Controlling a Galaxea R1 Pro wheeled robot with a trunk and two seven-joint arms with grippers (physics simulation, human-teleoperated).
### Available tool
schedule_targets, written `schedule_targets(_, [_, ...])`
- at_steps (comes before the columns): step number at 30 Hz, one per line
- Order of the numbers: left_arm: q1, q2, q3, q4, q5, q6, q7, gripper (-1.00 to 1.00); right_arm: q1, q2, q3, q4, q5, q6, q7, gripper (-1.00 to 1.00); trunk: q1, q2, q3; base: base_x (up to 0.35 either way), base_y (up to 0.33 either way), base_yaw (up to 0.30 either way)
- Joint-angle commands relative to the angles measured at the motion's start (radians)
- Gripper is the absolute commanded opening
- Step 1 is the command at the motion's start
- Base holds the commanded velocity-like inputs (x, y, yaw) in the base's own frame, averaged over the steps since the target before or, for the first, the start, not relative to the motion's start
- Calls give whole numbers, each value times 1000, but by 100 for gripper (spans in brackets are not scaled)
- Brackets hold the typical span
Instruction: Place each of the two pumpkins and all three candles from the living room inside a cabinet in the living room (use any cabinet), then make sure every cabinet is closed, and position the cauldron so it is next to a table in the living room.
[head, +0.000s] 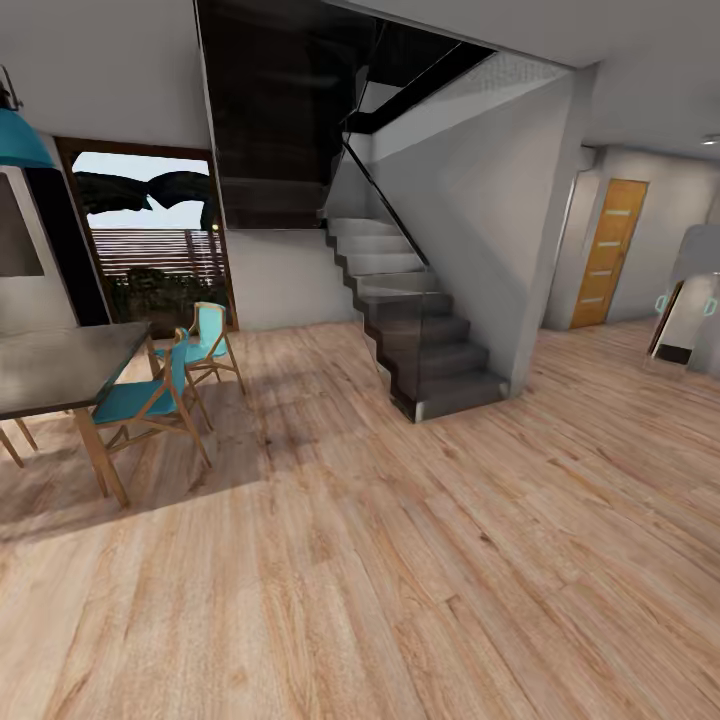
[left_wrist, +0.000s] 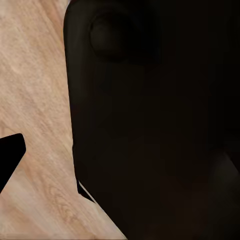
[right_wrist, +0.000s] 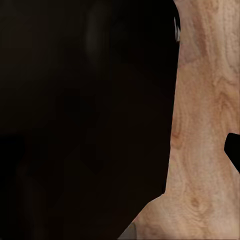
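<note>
The head view shows an open room with a light wood plank floor (head: 400, 560) running across the full width. At the left edge stands a dark-topped dining table (head: 60, 365) on pale wooden legs. Two teal-seated chairs with wooden frames sit just beside the table's right edge: the nearer chair (head: 145, 400) and the farther chair (head: 210, 345). A teal pendant lamp (head: 20, 140) hangs above the table's far end. Behind the table, a glazed door (head: 150, 235) opens onto an outdoor fence and foliage.

A dark grey staircase (head: 420, 340) with a glass balustrade rises from the middle of the floor toward the upper left, against a grey wall (head: 480, 200). To the right of the staircase, an orange wooden door (head: 608, 250) with pale horizontal inserts stands in the far wall.

Neither pumpkins, candles nor cabinet can be located from these views.

Each wrist view shows a large dark mass of robot body close to the lens, with plank floor beside it. Finger opening cannot be determined for either gripper.
</note>
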Motion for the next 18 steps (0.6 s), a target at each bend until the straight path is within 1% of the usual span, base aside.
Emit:
schedule_targets(1, [6, 6, -3, -6, -2, -6, -6, 100, -6, -1, -4, 2, -4, -6, 1, 100, 0, 0, -1, 108, 36, 0])
schedule_targets(2, [11, 11, -3, -11, -2, -11, -9, 100, -12, -1, -3, 2, -3, -11, 1, 100, 0, 0, -1, 181, 59, 0])
schedule_targets(6, [15, 11, -2, -28, -2, -11, -7, 100, -13, -1, -3, 2, -2, -4, -1, 100, 0, 0, -1, 231, 76, 0])
schedule_targets(11, [15, 9, -2, -35, -2, -15, -6, 100, -12, -2, -3, 2, -3, -3, -1, 100, 0, 0, -1, 303, 88, 4])
schedule_targets(14, [15, 9, -2, -35, -1, -15, -6, 100, -12, -2, -1, 2, -2, -3, -2, 100, 0, 0, -1, 320, 82, 135])
schedule_targets(18, [15, 9, -1, -35, -1, -17, -6, 100, -12, 0, 1, 2, 5, -3, -8, 100, 0, 0, -1, 266, 88, 218])
